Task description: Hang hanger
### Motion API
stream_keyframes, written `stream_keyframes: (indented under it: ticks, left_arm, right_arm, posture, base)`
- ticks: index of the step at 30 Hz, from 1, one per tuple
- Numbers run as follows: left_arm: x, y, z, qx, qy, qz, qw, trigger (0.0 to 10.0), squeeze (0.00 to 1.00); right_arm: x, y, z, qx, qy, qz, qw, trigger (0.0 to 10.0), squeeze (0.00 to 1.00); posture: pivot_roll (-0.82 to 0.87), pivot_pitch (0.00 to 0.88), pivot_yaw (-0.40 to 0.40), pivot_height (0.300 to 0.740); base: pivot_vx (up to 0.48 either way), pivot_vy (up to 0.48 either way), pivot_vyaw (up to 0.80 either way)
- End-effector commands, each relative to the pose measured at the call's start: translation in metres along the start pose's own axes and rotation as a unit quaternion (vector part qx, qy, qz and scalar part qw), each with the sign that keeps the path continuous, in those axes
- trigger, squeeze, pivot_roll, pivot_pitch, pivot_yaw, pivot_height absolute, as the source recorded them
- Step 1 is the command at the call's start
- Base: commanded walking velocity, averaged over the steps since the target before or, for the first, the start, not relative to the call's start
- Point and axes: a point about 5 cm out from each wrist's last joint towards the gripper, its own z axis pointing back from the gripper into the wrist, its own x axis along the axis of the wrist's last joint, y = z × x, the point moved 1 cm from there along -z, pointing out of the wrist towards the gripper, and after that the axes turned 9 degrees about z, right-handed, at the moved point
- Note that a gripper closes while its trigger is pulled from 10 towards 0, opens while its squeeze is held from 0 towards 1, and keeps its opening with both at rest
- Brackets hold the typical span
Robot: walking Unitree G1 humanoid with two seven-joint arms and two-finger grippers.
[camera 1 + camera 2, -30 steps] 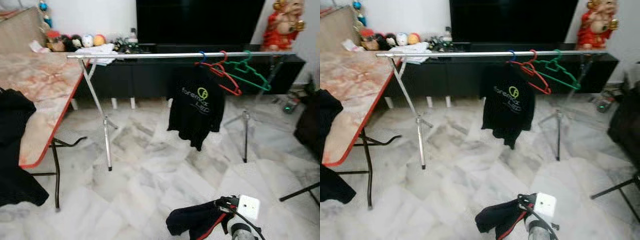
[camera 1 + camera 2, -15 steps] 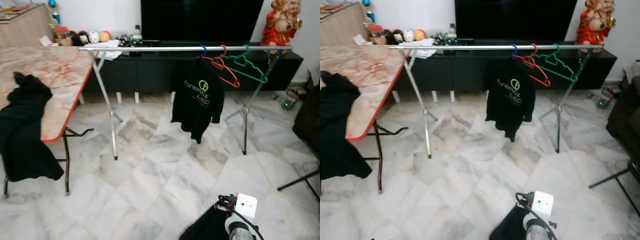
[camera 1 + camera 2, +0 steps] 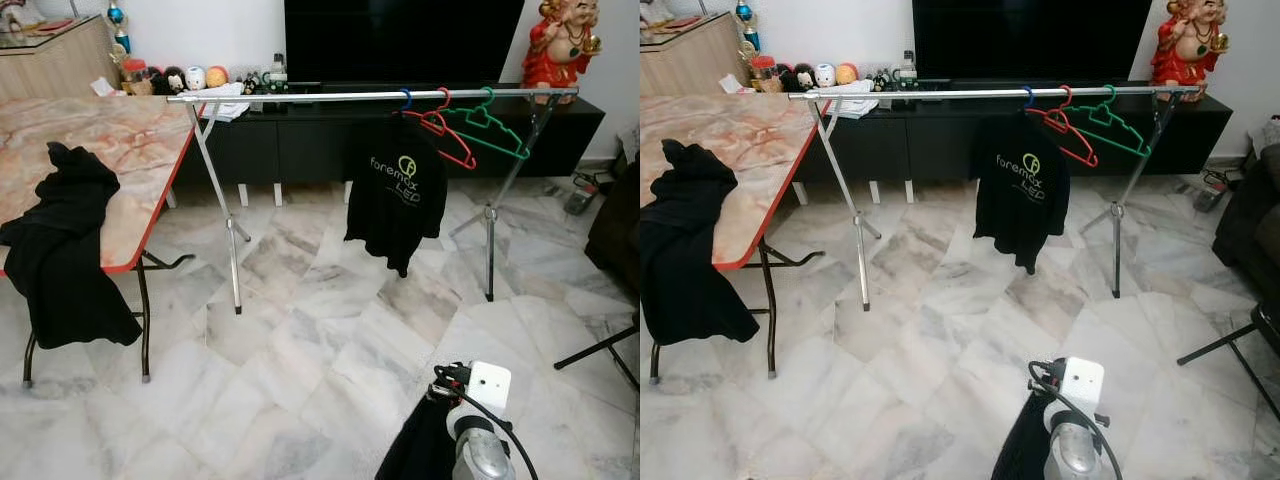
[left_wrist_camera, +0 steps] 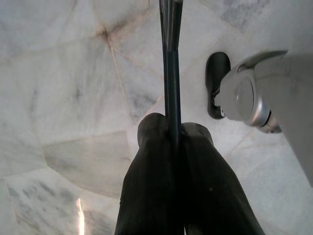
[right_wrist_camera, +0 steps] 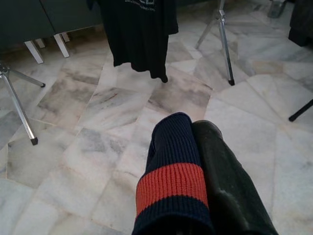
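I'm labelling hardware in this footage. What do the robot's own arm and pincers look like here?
The right arm is a rounded silver metal limb carrying a white square box with small dark dots and looping black cables. The right pincer has long black fingers, one faintly scuffed. The left pincer has two long matte black fingers with rounded tips. A silver rounded joint housing shows beside it.

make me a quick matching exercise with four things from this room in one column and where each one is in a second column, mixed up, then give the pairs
Things:
1. black t-shirt with logo
2. green hanger
3. black garment
4. red figurine

Places:
A. draped over the edge of the marble-top table
B. standing on the black TV cabinet
C. empty on the rail, nearest its right end
D. hanging from the rail, left of the red hanger

Pairs: 1-D, 2-C, 3-A, 4-B
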Motion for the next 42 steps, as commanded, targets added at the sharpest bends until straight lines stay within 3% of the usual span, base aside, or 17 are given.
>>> stream_keyframes:
  ticks: [1,4,8,9,10,13,14,17,18,21,22,25,27,28,30,35,42]
  left_arm:
    - [0.009,0.003,0.000,0.007,-0.023,-0.014,1.000,10.0,0.00]
    - [0.026,0.004,-0.001,0.010,-0.063,-0.020,0.998,10.0,0.00]
    - [0.065,-0.001,0.000,0.004,-0.142,-0.050,0.989,10.0,0.00]
    - [0.086,-0.006,0.002,-0.011,-0.181,-0.073,0.981,10.0,0.00]
    - [0.086,-0.006,0.002,-0.011,-0.181,-0.073,0.981,10.0,0.00]
    - [0.120,-0.027,0.008,-0.080,-0.244,-0.152,0.954,10.0,0.00]
    - [0.135,-0.040,0.014,-0.115,-0.273,-0.211,0.931,10.0,0.00]
    - [0.150,-0.055,0.021,-0.152,-0.294,-0.252,0.909,10.0,0.00]
    - [0.160,-0.061,0.026,-0.176,-0.298,-0.288,0.893,10.0,0.00]
    - [0.170,-0.067,0.033,-0.199,-0.307,-0.322,0.873,10.0,0.00]
    - [0.178,-0.071,0.040,-0.212,-0.312,-0.343,0.860,10.0,0.00]
    - [0.186,-0.084,0.054,-0.255,-0.310,-0.364,0.840,10.0,0.00]
    - [0.185,-0.097,0.064,-0.302,-0.280,-0.391,0.823,10.0,0.00]
    - [0.185,-0.097,0.064,-0.302,-0.280,-0.391,0.823,10.0,0.00]
    - [0.179,-0.105,0.074,-0.347,-0.229,-0.429,0.802,10.0,0.00]
    - [0.176,-0.108,0.084,-0.379,-0.167,-0.463,0.784,10.0,0.00]
    - [0.174,-0.112,0.098,-0.413,-0.132,-0.468,0.770,10.0,0.00]
  right_arm:
    - [0.005,-0.001,-0.003,0.003,-0.005,0.000,1.000,10.0,0.00]
    - [0.009,0.000,-0.005,0.008,-0.008,0.005,1.000,10.0,0.00]
    - [0.022,0.003,-0.011,0.015,-0.027,-0.001,1.000,10.0,0.00]
    - [0.030,0.006,-0.015,0.022,-0.036,0.001,0.999,10.0,0.00]
    - [0.030,0.006,-0.015,0.022,-0.036,0.001,0.999,10.0,0.00]
    - [0.042,0.010,-0.020,0.029,-0.045,0.003,0.999,10.0,0.00]
    - [0.047,0.014,-0.022,0.041,-0.047,0.013,0.998,10.0,0.00]
    - [0.051,0.020,-0.024,0.056,-0.045,0.037,0.997,10.0,0.00]
    - [0.055,0.024,-0.026,0.067,-0.046,0.042,0.996,10.0,0.00]
    - [0.058,0.028,-0.027,0.078,-0.048,0.052,0.994,10.0,0.00]
    - [0.063,0.029,-0.029,0.080,-0.050,0.051,0.994,10.0,0.00]
    - [0.067,0.031,-0.032,0.083,-0.039,0.064,0.994,10.0,0.00]
    - [0.072,0.035,-0.034,0.091,-0.039,0.067,0.993,10.0,0.00]
    - [0.072,0.035,-0.034,0.091,-0.039,0.067,0.993,10.0,0.00]
    - [0.079,0.038,-0.036,0.097,-0.044,0.076,0.991,10.0,0.00]
    - [0.091,0.043,-0.038,0.101,-0.056,0.074,0.991,10.0,0.00]
    - [0.095,0.045,-0.040,0.101,-0.056,0.072,0.991,10.0,0.00]
  posture:
    - [0.06,0.065,0.024,0.740]
    - [0.06,0.063,0.023,0.740]
    - [0.06,0.060,0.021,0.740]
    - [0.06,0.057,0.021,0.740]
    - [0.06,0.057,0.021,0.740]
    - [0.06,0.053,0.020,0.740]
    - [0.07,0.047,0.022,0.740]
    - [0.07,0.041,0.020,0.740]
    - [0.07,0.038,0.017,0.740]
    - [0.07,0.031,0.016,0.740]
    - [0.08,0.029,0.016,0.740]
    - [0.07,0.028,0.016,0.740]
    - [0.07,0.029,0.013,0.740]
    - [0.07,0.029,0.013,0.740]
    - [0.08,0.034,0.011,0.740]
    - [0.08,0.038,0.004,0.740]
    - [0.08,0.044,0.003,0.740]
  base:
    - [0.000,0.000,0.00]
    - [0.000,0.000,0.00]
    - [0.000,0.000,0.00]
    - [0.000,0.000,0.00]
    - [0.000,0.000,0.00]
    - [0.000,0.000,0.00]
    - [0.000,0.000,0.00]
    - [0.000,0.000,0.00]
    - [0.000,0.000,0.00]
    - [0.000,0.000,0.00]
    - [0.000,0.000,0.00]
    - [0.000,0.000,0.00]
    - [0.000,0.000,0.00]
    - [0.000,0.000,0.00]
    - [0.000,0.000,0.00]
    - [0.000,0.000,0.00]
    - [0.000,0.000,0.00]
